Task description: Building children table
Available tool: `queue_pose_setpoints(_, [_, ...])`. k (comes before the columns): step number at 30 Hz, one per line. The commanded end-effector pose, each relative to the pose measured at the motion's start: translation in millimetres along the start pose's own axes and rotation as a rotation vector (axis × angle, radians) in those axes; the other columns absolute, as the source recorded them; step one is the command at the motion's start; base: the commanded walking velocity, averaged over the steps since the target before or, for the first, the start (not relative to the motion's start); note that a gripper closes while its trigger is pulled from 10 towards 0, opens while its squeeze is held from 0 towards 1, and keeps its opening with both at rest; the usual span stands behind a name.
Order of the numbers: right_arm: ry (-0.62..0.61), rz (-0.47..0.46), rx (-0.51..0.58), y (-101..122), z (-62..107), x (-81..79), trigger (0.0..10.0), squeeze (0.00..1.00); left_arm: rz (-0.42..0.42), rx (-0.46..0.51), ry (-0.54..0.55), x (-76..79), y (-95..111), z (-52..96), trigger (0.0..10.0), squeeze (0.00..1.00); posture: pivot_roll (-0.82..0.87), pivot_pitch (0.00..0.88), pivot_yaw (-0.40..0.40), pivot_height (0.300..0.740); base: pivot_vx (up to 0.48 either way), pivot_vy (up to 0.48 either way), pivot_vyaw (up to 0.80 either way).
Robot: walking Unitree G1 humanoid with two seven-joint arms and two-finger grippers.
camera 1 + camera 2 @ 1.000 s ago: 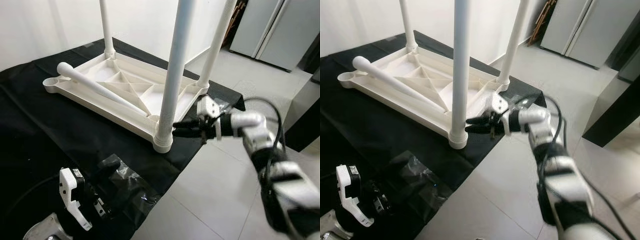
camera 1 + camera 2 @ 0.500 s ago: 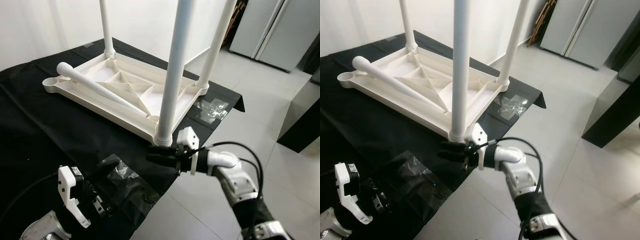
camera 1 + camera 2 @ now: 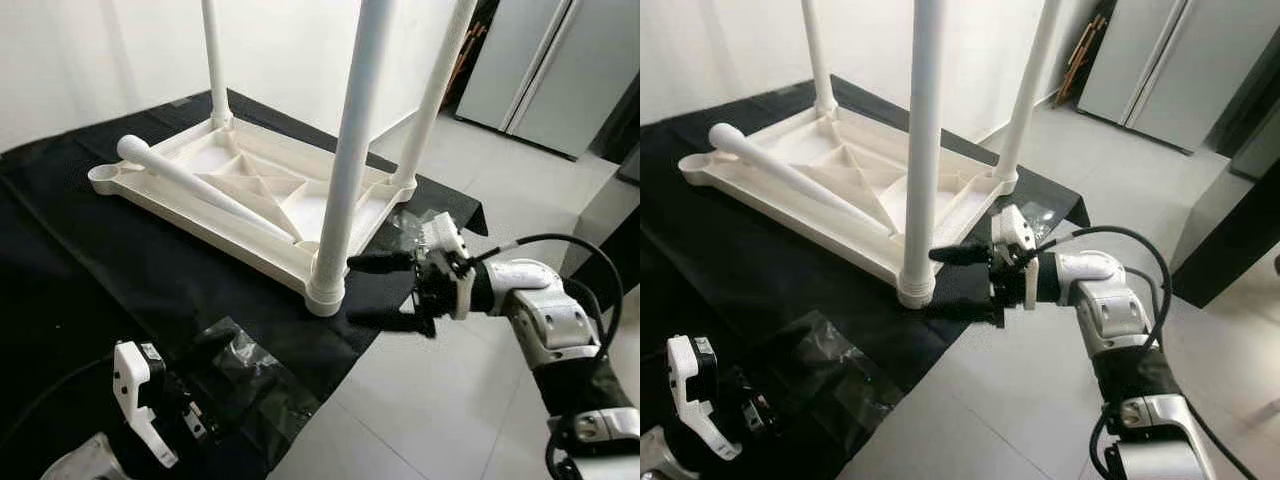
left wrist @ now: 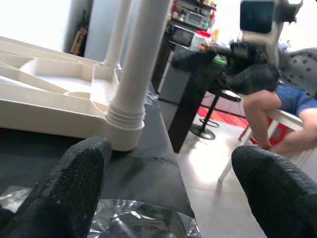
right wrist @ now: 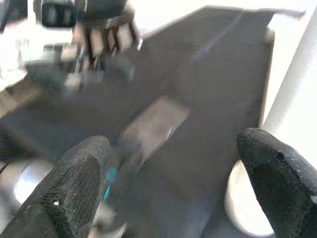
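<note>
Right hand (image 3: 385, 292): fingers spread wide, holding nothing, one finger above the other, tips just beside the near leg (image 3: 347, 160) low down, close to its collar. Not touching the leg as far as the head views show. Right wrist view is blurred; the leg's white base sits at one edge between the two pads.

Near leg stands upright in the corner socket of the upturned tabletop (image 3: 225, 195), which lies underside-up on a black sheet (image 3: 110, 270) on a table. Two more legs stand in the far sockets. A fourth leg (image 3: 200, 185) lies loose, slantwise across the ribs of the tabletop; the socket at the near-left corner (image 3: 103, 178) is vacant.

Left hand (image 3: 175, 395): low over the near part of the sheet, fingers wide, nothing held, above a crumpled clear plastic wrapper (image 3: 250, 375).

Risks, as judged:
- Closing on the leg off-centre could push it sideways; if it is only loosely seated, it may tilt or pop from the socket.
- A sideways shove could slide the whole tabletop on the sheet.
- A tall leg toppling would strike the other legs or the tiled floor (image 3: 440, 400).
- A seated person (image 4: 270, 106) is near in the left wrist view; a falling leg could reach that way.
- Wrapper underfoot or under the left hand may snag.
</note>
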State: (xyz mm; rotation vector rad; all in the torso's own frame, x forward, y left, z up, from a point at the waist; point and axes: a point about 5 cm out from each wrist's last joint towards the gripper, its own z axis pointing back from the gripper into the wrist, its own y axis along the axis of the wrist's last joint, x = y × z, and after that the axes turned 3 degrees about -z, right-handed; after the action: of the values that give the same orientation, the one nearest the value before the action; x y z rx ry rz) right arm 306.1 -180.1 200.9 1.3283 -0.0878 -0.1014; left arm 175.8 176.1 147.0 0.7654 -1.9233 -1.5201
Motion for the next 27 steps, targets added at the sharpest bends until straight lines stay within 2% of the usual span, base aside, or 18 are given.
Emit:
queue_pose_setpoints(1, [-0.016,-0.025,-0.093,-12,6.8,-2.5,10.0,1.0,0.006,-0.009,-0.007,3.6,1,1.4,10.0,0.0,0.0,0.159,-0.121,0.74,0.0,0.0,0.0])
queue_pose_setpoints(2, [-0.016,-0.025,-0.093,-12,6.8,-2.5,10.0,1.0,0.006,-0.009,-0.007,3.6,1,1.4,10.0,0.0,0.0,0.159,-0.121,0.74,0.0,0.0,0.0])
queue_pose_setpoints(3, [-0.136,-0.008,-0.151,-20,14.1,7.1,10.0,1.0,0.01,-0.013,-0.009,5.3,1,2.4,10.0,0.0,0.0,0.165,-0.119,0.74,0.0,0.0,0.0])
queue_pose_setpoints(4, [-0.136,-0.008,-0.151,-20,14.1,7.1,10.0,1.0,0.01,-0.013,-0.009,5.3,1,2.4,10.0,0.0,0.0,0.165,-0.119,0.74,0.0,0.0,0.0])
queue_pose_setpoints(5, [-0.32,0.036,-0.158,-19,17.3,25.4,10.0,1.0,0.016,-0.017,-0.015,6.7,1,3.1,10.0,0.0,-0.01,0.171,-0.112,0.74,0.0,0.0,0.0])
queue_pose_setpoints(6, [-0.422,0.054,-0.121,-15,15.2,37.2,10.0,1.0,0.02,-0.021,-0.022,7.5,2,3.4,10.0,0.0,-0.01,0.172,-0.111,0.74,0.0,0.0,0.0])
queue_pose_setpoints(7, [-0.47,0.068,-0.064,-8,9.8,44.3,10.0,1.0,0.023,-0.025,-0.029,8.1,2,3.4,10.0,0.0,-0.01,0.172,-0.111,0.74,0.0,0.0,0.0])
queue_pose_setpoints(8, [-0.47,0.068,-0.064,-8,9.8,44.3,10.0,1.0,0.023,-0.025,-0.029,8.1,2,3.4,10.0,0.0,-0.01,0.172,-0.111,0.74,0.0,0.0,0.0])
queue_pose_setpoints(9, [-0.409,0.087,0.012,3,-3.0,45.2,10.0,1.0,0.022,-0.029,-0.037,8.6,1,2.7,10.0,0.0,0.0,0.173,-0.11,0.74,0.0,0.0,0.0])
queue_pose_setpoints(12, [-0.36,0.1,0.033,7,-8.8,43.9,10.0,1.0,0.021,-0.03,-0.039,8.8,2,2.4,10.0,0.0,0.0,0.173,-0.11,0.74,0.0,0.0,0.0])
queue_pose_setpoints(13, [-0.309,0.1,0.043,10,-16.3,43.4,10.0,0.94,0.021,-0.03,-0.039,9.0,2,2.1,10.0,0.0,0.0,0.172,-0.109,0.74,0.0,0.0,0.0])
queue_pose_setpoints(14, [-0.309,0.1,0.043,10,-16.3,43.4,10.0,0.94,0.021,-0.03,-0.039,9.0,2,2.1,10.0,0.0,0.0,0.172,-0.109,0.74,0.0,0.0,0.0])
queue_pose_setpoints(15, [-0.256,0.105,0.058,13,-27.0,43.7,10.0,0.0,0.021,-0.029,-0.038,9.4,2,2.1,10.0,0.0,0.0,0.172,-0.113,0.74,0.0,0.0,0.0])
queue_pose_setpoints(16, [-0.212,0.095,0.065,16,-35.8,44.7,10.0,0.0,0.021,-0.028,-0.036,10.0,2,2.1,10.0,0.0,0.01,0.176,-0.115,0.74,0.0,0.0,0.0])
queue_pose_setpoints(21, [-0.155,0.09,0.072,22,-47.2,47.0,10.0,0.0,0.021,-0.028,-0.033,11.7,3,2.4,10.0,0.0,0.01,0.182,-0.114,0.74,0.0,0.0,0.0])
queue_pose_setpoints(22, [-0.11,0.104,0.071,28,-52.3,48.3,10.0,0.0,0.022,-0.029,-0.032,12.7,3,2.8,10.0,0.0,0.01,0.186,-0.113,0.74,0.0,0.0,0.0])
queue_pose_setpoints(25, [-0.089,0.12,0.069,33,-56.1,50.5,10.0,0.0,0.022,-0.03,-0.032,13.4,3,3.0,10.0,0.0,0.01,0.186,-0.113,0.74,0.0,0.0,0.0])
queue_pose_setpoints(27, [-0.04,0.158,0.072,45,-62.7,53.9,10.0,0.0,0.026,-0.035,-0.034,15.1,4,3.6,10.0,0.0,0.02,0.192,-0.116,0.74,0.0,0.0,0.0])
